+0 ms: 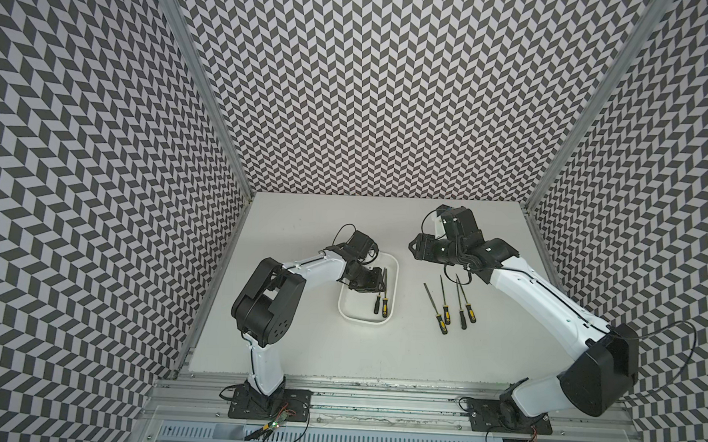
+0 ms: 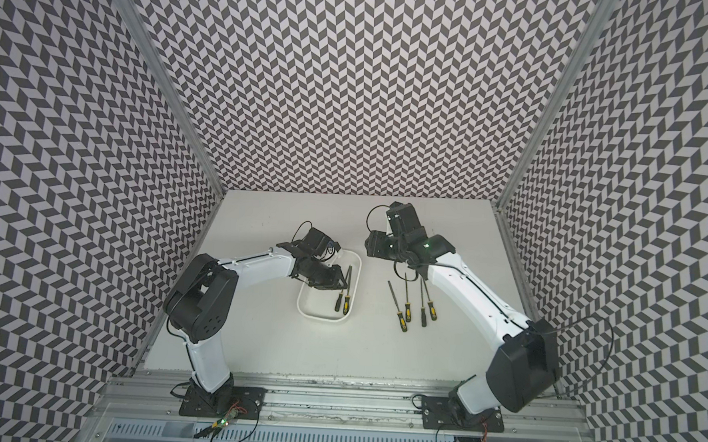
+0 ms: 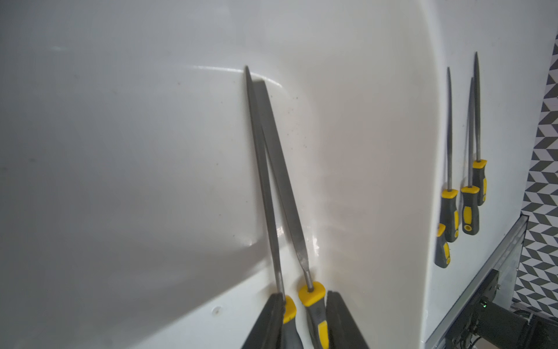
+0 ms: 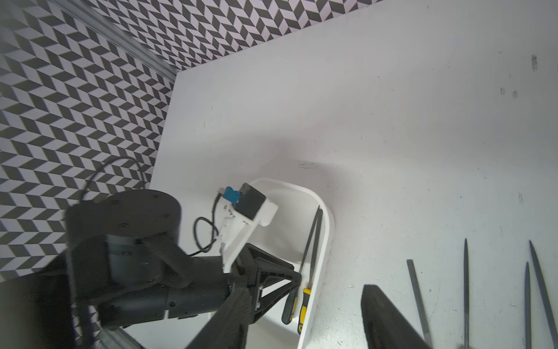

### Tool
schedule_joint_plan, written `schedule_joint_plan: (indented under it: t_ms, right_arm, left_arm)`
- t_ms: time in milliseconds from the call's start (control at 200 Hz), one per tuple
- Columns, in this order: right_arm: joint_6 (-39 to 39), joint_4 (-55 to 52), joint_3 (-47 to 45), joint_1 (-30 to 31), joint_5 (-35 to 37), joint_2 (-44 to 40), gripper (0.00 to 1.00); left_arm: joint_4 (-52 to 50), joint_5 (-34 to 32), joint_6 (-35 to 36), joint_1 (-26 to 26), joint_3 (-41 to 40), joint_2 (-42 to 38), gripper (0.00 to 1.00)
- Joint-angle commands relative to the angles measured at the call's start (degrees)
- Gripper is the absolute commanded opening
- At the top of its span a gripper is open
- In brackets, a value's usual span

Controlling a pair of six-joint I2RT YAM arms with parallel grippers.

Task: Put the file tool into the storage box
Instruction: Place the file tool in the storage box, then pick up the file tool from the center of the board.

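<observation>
Box (image 1: 359,319), part filled: two files in, four out
From the box's left side the left gripper (image 1: 379,285) reaches into it, jaws narrowly apart around the handle ends of both files inside, squeezing neither as far as can be seen; in the left wrist view one finger (image 3: 268,323) touches the yellow collar of the file (image 3: 265,187), its twin just beside the handle of the second file (image 3: 280,169). Both lie flat on the box floor along its right wall, shafts touching at the tips, handles toward the box's near end. Right of the box's far end hangs the right gripper (image 1: 415,247), jaws wide, holding nothing. Further right of the box, four more files (image 1: 446,314) lie side by side on the table (image 1: 316,353)
</observation>
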Motion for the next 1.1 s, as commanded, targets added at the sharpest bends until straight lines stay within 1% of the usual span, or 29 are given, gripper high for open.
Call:
schedule_joint_plan:
  t_ms: [0, 100, 205, 391, 621, 761, 911, 1097]
  right_arm:
    - [0.10, -2.64, -5.99, 0.16, 3.33, -0.82, 0.61]
    - [0.15, -2.79, -11.75, 0.22, 6.62, -0.31, 0.61]
    - [-0.11, -3.20, -15.25, 0.18, 9.59, 0.94, 0.60]
    - [-0.05, -2.10, -19.15, 0.70, 8.87, 2.53, 0.58]
    - [-1.47, -1.25, -23.73, 1.08, 9.10, 4.54, 0.55]
    - [-2.51, -1.10, -24.25, 1.24, 10.13, 5.47, 0.53]
    - [-3.06, -0.92, -23.97, 1.95, 9.72, 6.61, 0.51]
    - [-2.74, -2.56, -19.70, 4.42, 12.09, 6.40, 0.51]
  left_arm:
    - [-3.49, -2.96, 1.14, -0.26, 4.34, -5.54, 0.30]
    - [-5.13, -5.83, 3.08, -0.09, 7.53, -8.30, 0.30]
    - [-5.07, -8.02, 3.94, 0.51, 9.54, -9.80, 0.32]
    - [-3.98, -7.38, 4.17, 2.23, 9.65, -10.04, 0.32]
    - [-3.29, -6.75, 4.48, 2.72, 8.09, -10.91, 0.32]
    - [-3.01, -6.47, 4.56, 3.07, 7.70, -11.01, 0.32]
    - [-2.79, -6.14, 4.92, 3.52, 7.34, -10.75, 0.32]
    - [-2.57, -5.53, 4.90, 3.67, 7.56, -10.01, 0.32]
